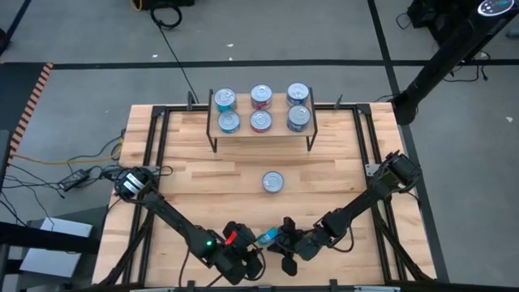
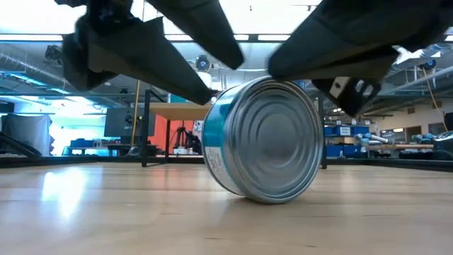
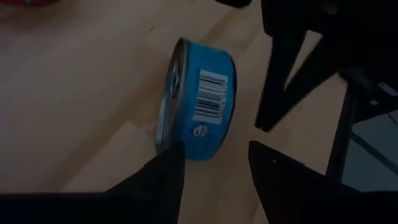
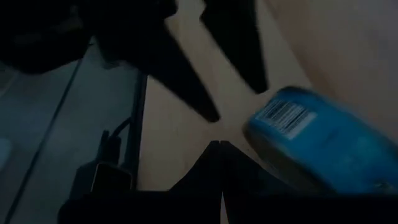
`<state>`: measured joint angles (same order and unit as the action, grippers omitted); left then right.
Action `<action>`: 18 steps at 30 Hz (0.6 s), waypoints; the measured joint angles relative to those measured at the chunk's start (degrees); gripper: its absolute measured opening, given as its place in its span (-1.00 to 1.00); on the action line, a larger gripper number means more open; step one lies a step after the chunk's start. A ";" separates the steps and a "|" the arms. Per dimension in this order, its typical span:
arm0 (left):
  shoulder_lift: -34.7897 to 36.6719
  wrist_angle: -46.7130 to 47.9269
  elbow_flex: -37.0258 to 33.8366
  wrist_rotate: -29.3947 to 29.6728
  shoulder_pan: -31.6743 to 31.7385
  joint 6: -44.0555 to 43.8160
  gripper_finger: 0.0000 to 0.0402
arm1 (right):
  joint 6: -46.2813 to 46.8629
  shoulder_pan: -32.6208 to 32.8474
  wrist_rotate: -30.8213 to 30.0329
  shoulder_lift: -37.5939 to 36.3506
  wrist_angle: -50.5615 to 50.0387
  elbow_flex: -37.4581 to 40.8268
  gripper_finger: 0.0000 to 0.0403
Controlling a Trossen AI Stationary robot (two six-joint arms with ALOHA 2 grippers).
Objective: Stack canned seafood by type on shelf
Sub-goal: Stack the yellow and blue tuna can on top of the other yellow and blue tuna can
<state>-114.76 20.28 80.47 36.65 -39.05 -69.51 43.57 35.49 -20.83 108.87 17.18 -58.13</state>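
Note:
A blue-labelled can (image 1: pixel 266 237) stands tipped on its edge near the table's front edge, its silver face (image 2: pixel 272 142) toward the near side. My left gripper (image 3: pixel 214 152) is open just left of it, and the can (image 3: pixel 199 99) lies ahead of its fingertips, not between them. My right gripper (image 4: pixel 217 146) is shut and reaches the can (image 4: pixel 317 143) from the right. Six cans stand on the shelf (image 1: pixel 279 109) at the far side. One more can (image 1: pixel 273 182) stands on the table's middle. My left gripper has one fingertip (image 3: pixel 174 155) at the can's blue wall by the silver rim (image 3: pixel 166 140), coming slanting down from the table's left. Whether it touches, I cannot tell. My right gripper's shut fingers (image 2: pixel 297 67) lie over the upper edge of the can's wall (image 2: pixel 283 81), slanting down from the table's right. The can rests tilted on its lower rim (image 2: pixel 248 197) on the table. Whether the fingers touch it, I cannot tell.
Black metal rails (image 1: pixel 369 154) run along the table's left and right sides. Bare wood lies between the shelf's legs (image 1: pixel 214 144) and the lone can. Both forearms slant in from over the side rails toward the front middle of the table.

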 joint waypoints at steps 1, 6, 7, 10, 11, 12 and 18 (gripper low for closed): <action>0.00 -0.53 0.00 0.03 0.25 0.57 -0.08 | -0.01 0.17 0.28 -0.25 -0.52 0.00 -0.96; 0.00 -1.25 0.00 1.09 1.63 1.41 0.16 | 0.00 0.56 1.45 -0.56 -0.98 -0.01 -0.96; 0.00 -1.19 0.00 1.06 1.95 1.46 0.23 | 0.07 0.69 1.48 -0.56 -1.05 0.00 -0.96; 0.00 -1.23 0.00 1.05 2.73 1.78 0.44 | 0.20 1.18 1.65 -0.56 -1.19 0.00 -0.96; 0.00 -1.23 0.00 1.04 2.89 1.87 0.50 | 0.20 1.33 1.67 -0.56 -1.34 0.00 -0.96; 0.00 -1.20 0.00 0.96 3.09 1.93 0.56 | 0.20 1.51 1.67 -0.56 -1.32 0.00 -0.96; 0.00 -1.23 0.00 0.11 4.24 9.42 0.71 | 0.22 1.68 1.67 -0.56 -1.32 0.00 -0.96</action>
<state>-114.76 19.05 80.47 36.76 -34.81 -60.08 43.79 37.17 -19.16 108.31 15.86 -58.13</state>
